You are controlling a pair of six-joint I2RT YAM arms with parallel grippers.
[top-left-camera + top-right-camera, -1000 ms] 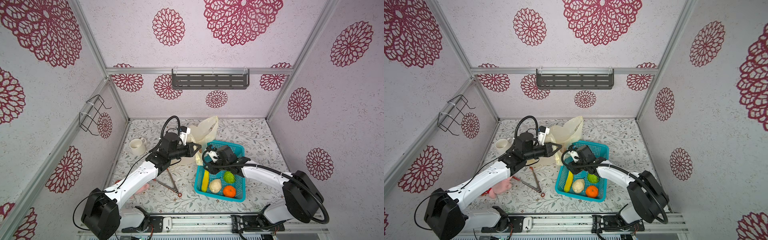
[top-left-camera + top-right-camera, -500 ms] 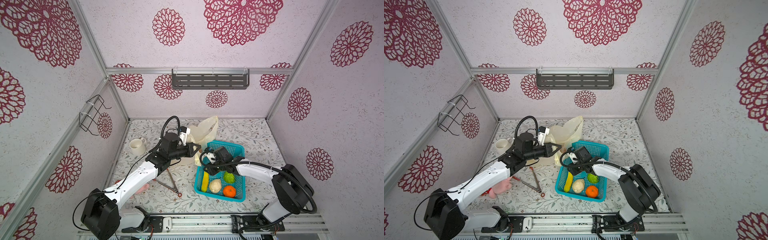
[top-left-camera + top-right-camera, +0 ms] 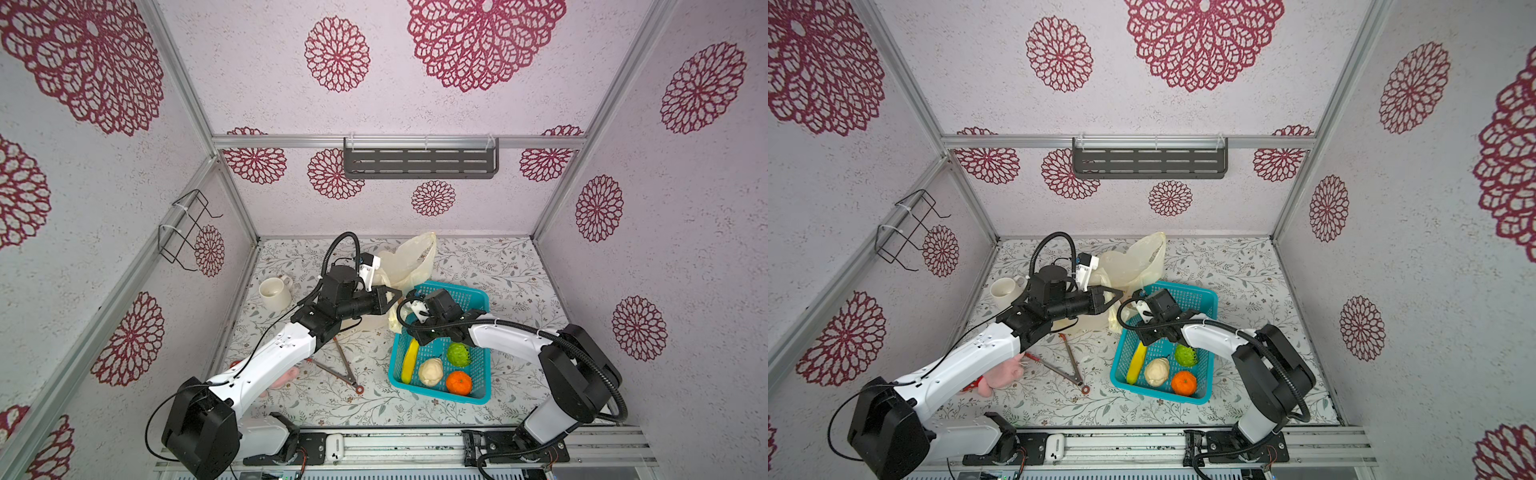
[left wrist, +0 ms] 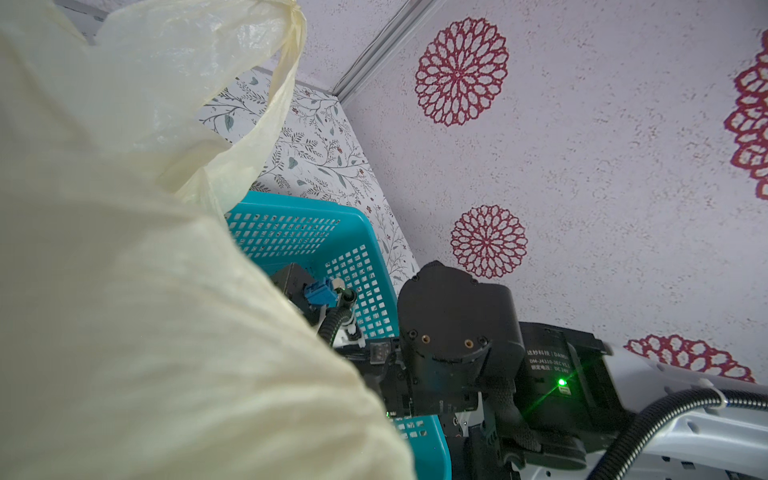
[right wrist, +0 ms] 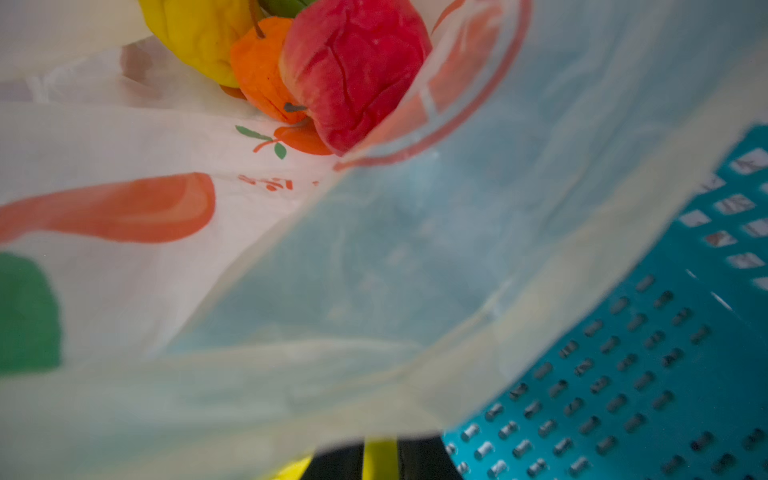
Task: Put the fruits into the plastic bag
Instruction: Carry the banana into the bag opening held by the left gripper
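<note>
While the left gripper [image 3: 391, 296] pinches the thin, crinkly plastic bag [image 3: 412, 259] shut-jawed, that film drapes over the right wrist lens, and the right gripper [image 3: 415, 332] stands part open, low above the teal perforated basket [image 3: 471, 292]. A banana [image 3: 409, 360], lumpy beige pear [image 3: 430, 371], green knobbly ball [image 3: 458, 354] and tangerine [image 3: 459, 382] sit in the basket. A wrinkled red fruit [image 5: 353, 70] and lemon [image 5: 199, 33] are in the bag. The mug [image 3: 274, 293], tongs [image 3: 341, 366] and pink plush [image 3: 284, 378] lie off to the left.
</note>
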